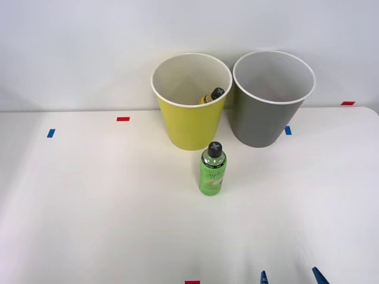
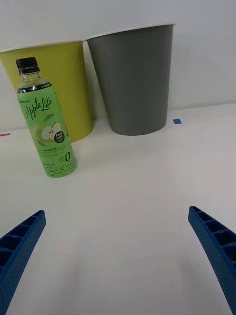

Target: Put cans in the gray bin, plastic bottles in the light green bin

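Two tall round tapered wastebaskets stand side by side at the back of the white table (image 1: 89, 195): the yellow-green bin (image 1: 190, 127) and, just to its right, the gray bin (image 1: 265, 121). A yellowish bottle with a black cap (image 1: 212, 95) leans inside the yellow-green one. The small bright green plastic bottle (image 1: 212, 170) stands upright just in front of that bin. The right gripper (image 1: 291, 276) hovers low at the table's near edge, blue ribbed fingers (image 2: 19, 246) spread wide, holding nothing.
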